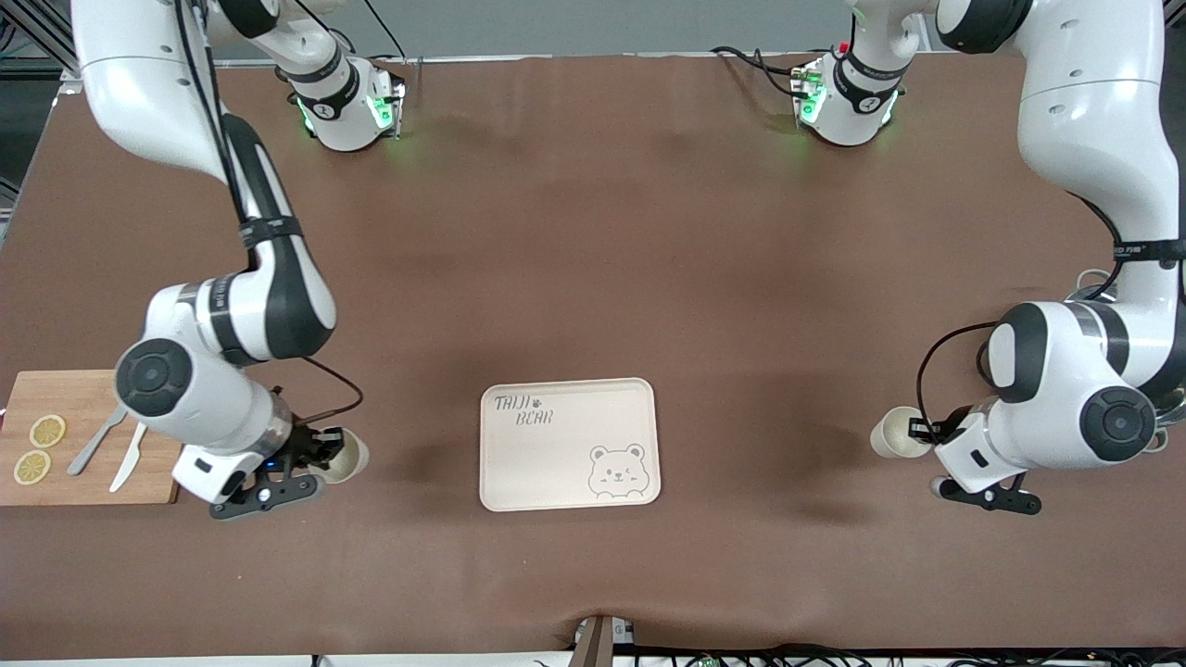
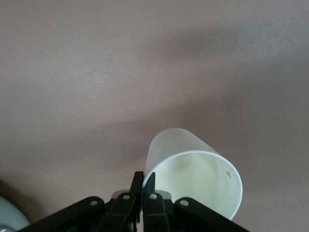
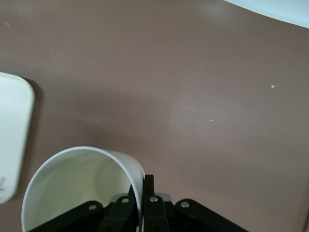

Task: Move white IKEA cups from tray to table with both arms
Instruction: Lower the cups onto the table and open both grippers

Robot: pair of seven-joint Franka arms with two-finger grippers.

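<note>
Two plain cream-white cups show. My right gripper is shut on the rim of one white cup, between the wooden board and the tray, a little above the table. In the right wrist view the gripper has one finger inside the cup and one outside. My left gripper is shut on the rim of the other white cup, toward the left arm's end of the table. The left wrist view shows that gripper pinching the tilted cup.
A cream bear-printed tray lies between the two grippers; its edge shows in the right wrist view. A wooden board with lemon slices and two knives lies at the right arm's end.
</note>
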